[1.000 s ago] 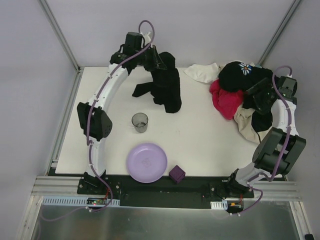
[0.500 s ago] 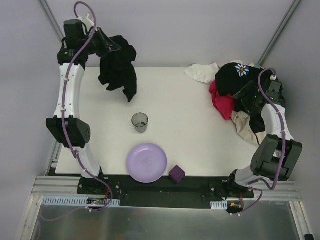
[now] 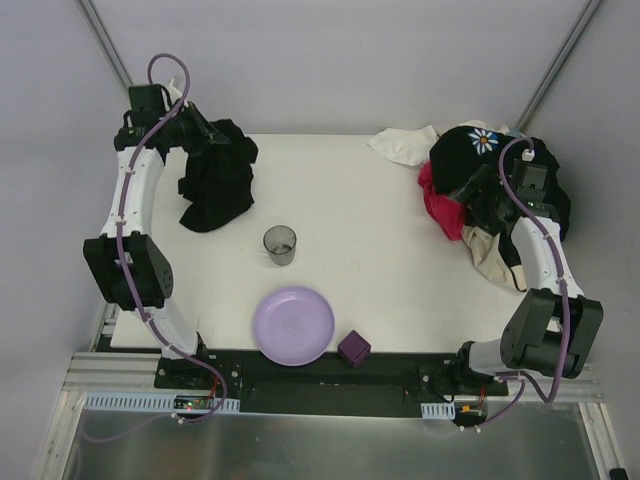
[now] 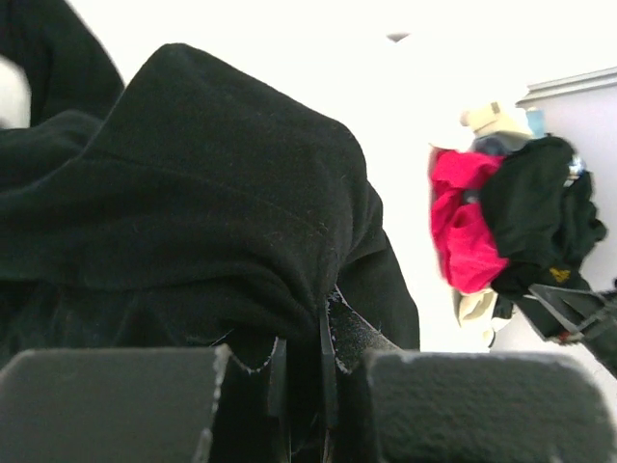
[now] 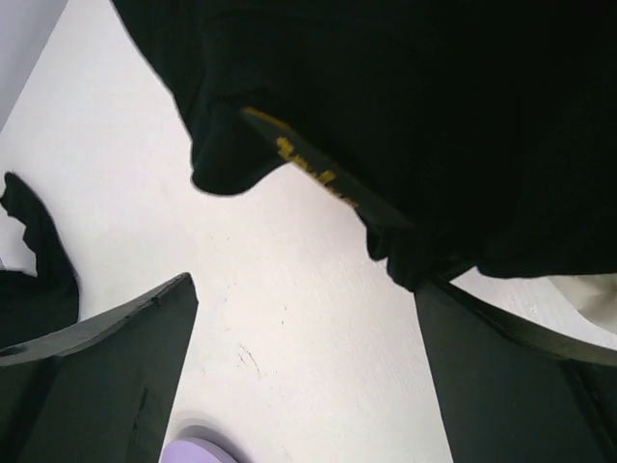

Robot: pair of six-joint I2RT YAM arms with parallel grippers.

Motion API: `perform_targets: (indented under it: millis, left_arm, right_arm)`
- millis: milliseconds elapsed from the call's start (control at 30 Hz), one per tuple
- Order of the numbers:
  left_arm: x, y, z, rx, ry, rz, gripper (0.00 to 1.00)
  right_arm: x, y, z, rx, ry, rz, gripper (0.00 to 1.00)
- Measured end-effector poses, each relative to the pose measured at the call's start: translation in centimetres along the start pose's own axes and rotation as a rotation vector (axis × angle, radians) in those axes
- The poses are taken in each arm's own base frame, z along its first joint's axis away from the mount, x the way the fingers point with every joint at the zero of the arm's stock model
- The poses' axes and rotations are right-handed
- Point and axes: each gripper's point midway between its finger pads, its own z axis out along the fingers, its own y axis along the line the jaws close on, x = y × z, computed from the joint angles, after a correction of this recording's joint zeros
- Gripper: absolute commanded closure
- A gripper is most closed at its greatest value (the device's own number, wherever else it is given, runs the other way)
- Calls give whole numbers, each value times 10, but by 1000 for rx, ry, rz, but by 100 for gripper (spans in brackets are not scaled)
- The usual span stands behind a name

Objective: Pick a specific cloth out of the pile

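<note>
Lettering [image 5: 308,169], yellow, illegible, on the pile [image 5: 482,116]

Top external: high behind both bases, looking down. Left wrist: close behind the left gripper [image 4: 299,386], facing the pile [image 4: 472,231] ahead-right of the claw, shared with overhead. Right wrist: close above the table [image 5: 289,289].

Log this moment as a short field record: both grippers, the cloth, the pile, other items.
left gripper: shut on the cloth
cloth: black, bunched, hanging from left gripper at far left of table, apart from the pile
right gripper: open, holding nothing, at the pile
pile: far right; black, red-pink, beige pieces
other items: grey cup, purple plate, purple cube
task status: cloth out of the pile
</note>
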Motion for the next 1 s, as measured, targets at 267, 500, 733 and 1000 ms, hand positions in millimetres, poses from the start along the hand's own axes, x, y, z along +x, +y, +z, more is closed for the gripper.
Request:
perform_targets:
  millis: [267,500,733,1000]
  left_arm:
    - [75,102,50,-189,161,-155,100]
    - [134,167,74,-312,261,-265,98]
    - [155,191,76,-379,267,-292,41]
    - [145,171,55,-358,203,-256,3]
  right_arm:
    - [34,8,-4,-17,41,-67,4]
    - [70,13,0,-30,116,-116,4]
    - [89,18,2,-35,152,-150,4]
    - [96,24,2,-46,165,-171,4]
